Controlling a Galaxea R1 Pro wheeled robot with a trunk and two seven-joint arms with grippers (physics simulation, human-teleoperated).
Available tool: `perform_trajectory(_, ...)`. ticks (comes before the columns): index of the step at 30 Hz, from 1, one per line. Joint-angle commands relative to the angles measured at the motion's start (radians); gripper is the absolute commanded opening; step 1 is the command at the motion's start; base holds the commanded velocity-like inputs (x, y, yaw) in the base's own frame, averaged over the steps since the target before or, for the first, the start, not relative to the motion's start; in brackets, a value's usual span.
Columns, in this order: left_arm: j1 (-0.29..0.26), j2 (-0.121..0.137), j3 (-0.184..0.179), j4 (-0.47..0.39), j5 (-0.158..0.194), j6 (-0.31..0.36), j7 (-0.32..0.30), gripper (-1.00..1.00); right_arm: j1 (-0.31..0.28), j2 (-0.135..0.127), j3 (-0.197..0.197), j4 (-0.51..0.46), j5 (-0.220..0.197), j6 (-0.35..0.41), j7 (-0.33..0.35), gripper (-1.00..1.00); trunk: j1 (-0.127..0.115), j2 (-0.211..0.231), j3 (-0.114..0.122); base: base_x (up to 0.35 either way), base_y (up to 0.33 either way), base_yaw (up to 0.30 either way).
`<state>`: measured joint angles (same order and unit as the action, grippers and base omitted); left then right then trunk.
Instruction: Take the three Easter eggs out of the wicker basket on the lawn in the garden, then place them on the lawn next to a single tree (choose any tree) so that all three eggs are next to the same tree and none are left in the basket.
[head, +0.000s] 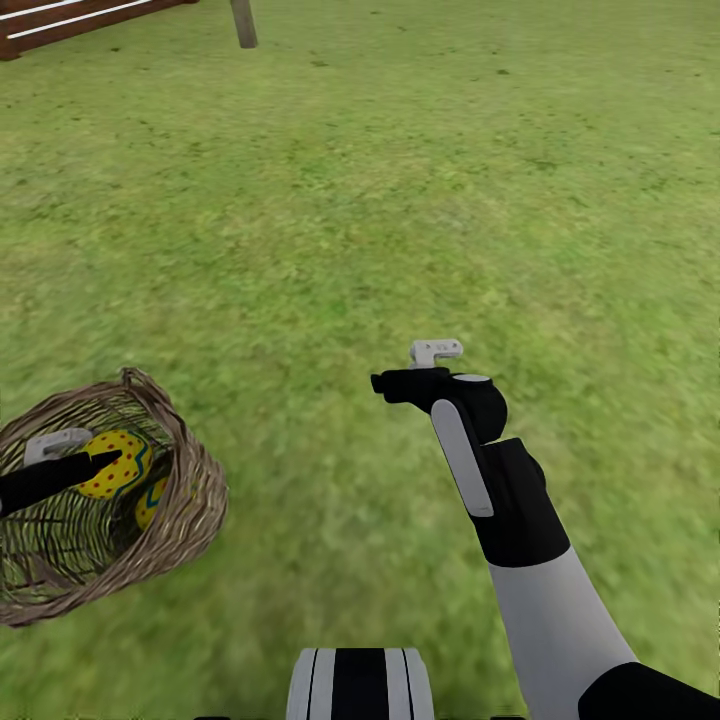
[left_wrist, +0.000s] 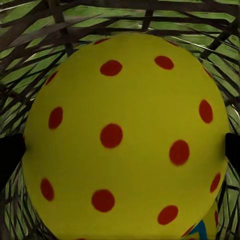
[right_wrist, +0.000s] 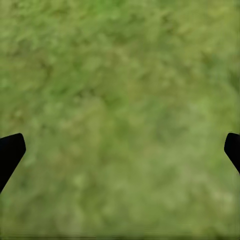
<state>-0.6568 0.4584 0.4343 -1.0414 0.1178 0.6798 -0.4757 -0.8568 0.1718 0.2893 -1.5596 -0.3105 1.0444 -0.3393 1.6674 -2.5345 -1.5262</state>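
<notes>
Room: open lawn fills the middle and right of my head view, with nothing standing on it from the right arm up to the top edge.
Edges: a brown slatted fence cuts the upper left corner; just right of it, at the top edge, I see the base of a grey-brown trunk. Both are well apart from the basket.
Basket: one wicker basket sits at the lower left of the frame, its left side cut off by the frame edge.
Eggs: I count two showing in the basket. One Easter egg, yellow with red dots, lies on top; a second egg peeks out just below and right of it. I cannot tell whether a third lies underneath.
Left arm: it reaches in from the left edge into the basket. My left gripper straddles the top egg; the dark fingers sit at either side of it, at its widest part. I cannot tell whether they press on it.
Right arm: bent up from the lower right, wrist at mid-frame. My right gripper points down at bare grass, its fingers spread wide and holding nothing.
</notes>
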Motion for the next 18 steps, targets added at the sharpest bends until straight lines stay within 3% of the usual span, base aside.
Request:
perform_trajectory(1, -0.001, 0.0, 0.001, -0.001, 0.01, 0.008, 0.0, -1.0, -0.001, 0.0, 0.001, -0.001, -0.01, 0.003, -0.01, 1.0, 0.0, 0.0, -0.001, -0.055, 0.0, 0.0)
perform_trajectory(18, -0.001, 0.0, 0.001, -0.002, 0.009, 0.006, 0.001, -1.0, -0.001, 0.0, -0.001, 0.002, -0.01, 0.003, -0.01, 1.0, 0.0, 0.0, -0.001, -0.106, 0.0, 0.0)
